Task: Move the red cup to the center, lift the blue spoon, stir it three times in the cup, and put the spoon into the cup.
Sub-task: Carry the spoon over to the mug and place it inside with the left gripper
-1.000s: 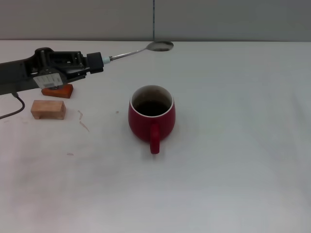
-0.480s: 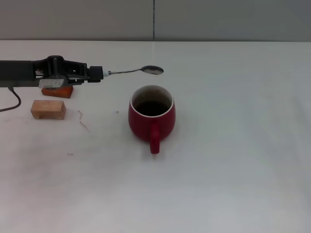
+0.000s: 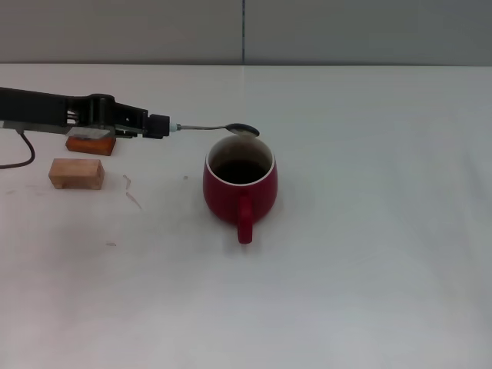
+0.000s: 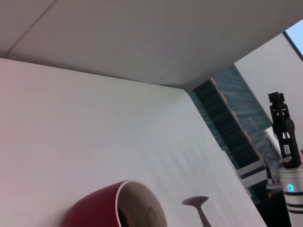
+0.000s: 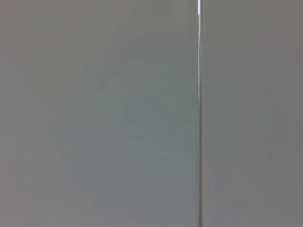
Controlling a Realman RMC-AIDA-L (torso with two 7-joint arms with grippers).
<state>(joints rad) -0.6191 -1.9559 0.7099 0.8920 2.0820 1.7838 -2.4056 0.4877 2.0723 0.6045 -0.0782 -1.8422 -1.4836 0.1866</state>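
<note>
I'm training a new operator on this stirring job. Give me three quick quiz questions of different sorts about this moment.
1. True or false: the spoon lies flat on the table.
2. Which gripper holds the spoon: A left, B right, C neither?
3. Fill in: the cup has its handle turned ___ the robot.

Key:
1. False. The left gripper holds it in the air, its bowl at the cup's far rim.
2. A.
3. Toward.
</note>
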